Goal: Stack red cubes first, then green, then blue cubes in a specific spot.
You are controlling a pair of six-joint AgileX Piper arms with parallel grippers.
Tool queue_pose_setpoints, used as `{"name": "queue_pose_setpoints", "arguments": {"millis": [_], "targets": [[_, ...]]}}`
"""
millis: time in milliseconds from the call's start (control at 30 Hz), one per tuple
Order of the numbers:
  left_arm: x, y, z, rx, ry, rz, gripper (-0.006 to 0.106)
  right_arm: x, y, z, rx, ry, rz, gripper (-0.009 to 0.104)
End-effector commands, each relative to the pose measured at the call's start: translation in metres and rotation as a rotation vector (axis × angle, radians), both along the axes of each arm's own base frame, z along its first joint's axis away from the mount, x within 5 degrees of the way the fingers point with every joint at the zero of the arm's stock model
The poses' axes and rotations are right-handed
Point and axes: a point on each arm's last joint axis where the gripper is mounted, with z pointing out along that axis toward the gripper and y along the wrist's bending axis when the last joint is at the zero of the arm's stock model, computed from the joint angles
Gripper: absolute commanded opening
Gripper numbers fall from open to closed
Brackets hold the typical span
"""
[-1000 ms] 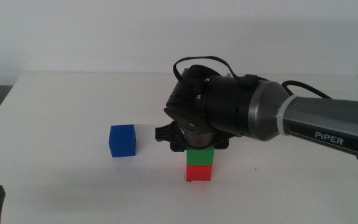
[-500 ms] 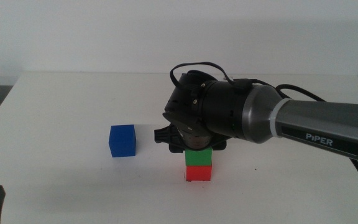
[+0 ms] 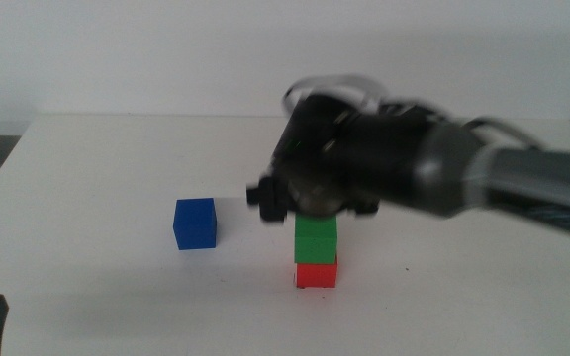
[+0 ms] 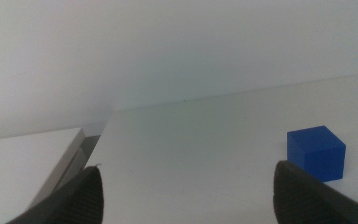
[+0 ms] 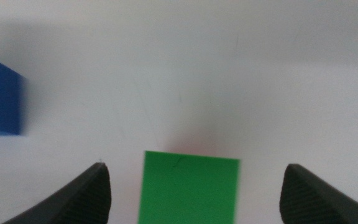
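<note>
The work surface is a matte white table (image 3: 107,168) whose far edge runs straight across, close under a plain, pale grey-white wall (image 3: 127,49). No seam, fixture or window shows on the wall. Beyond the table's left edge lies a narrow dark gap, then a second white surface (image 4: 23,158) at about the same height. Lighting is soft and even; shadows on the tabletop are faint and diffuse.
</note>
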Motion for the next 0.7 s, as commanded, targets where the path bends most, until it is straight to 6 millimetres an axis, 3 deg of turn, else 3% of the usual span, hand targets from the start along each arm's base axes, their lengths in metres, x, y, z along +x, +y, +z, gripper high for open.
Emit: {"name": "queue_pose_setpoints", "arguments": {"millis": [0,100,200,533,667], "targets": [[0.000,0.000,0.001,-0.006,-0.016,0.000,0.094,-0.014,-0.014,0.049,0.020,-0.098,0.046,0.093],[0.000,0.000,0.001,-0.006,-0.016,0.000,0.094,-0.042,-0.037,0.091,0.044,-0.167,0.120,0.093],[0.000,0.000,0.001,-0.006,-0.016,0.000,0.094,-0.068,-0.064,0.111,0.057,-0.193,0.232,0.093],[0.000,0.000,0.001,-0.006,-0.016,0.000,0.094,-0.157,-0.165,0.136,0.160,-0.320,0.517,0.093],[0.000,0.000,0.001,-0.006,-0.016,0.000,0.094,-0.189,-0.194,0.143,0.201,-0.381,0.632,0.093]]}}
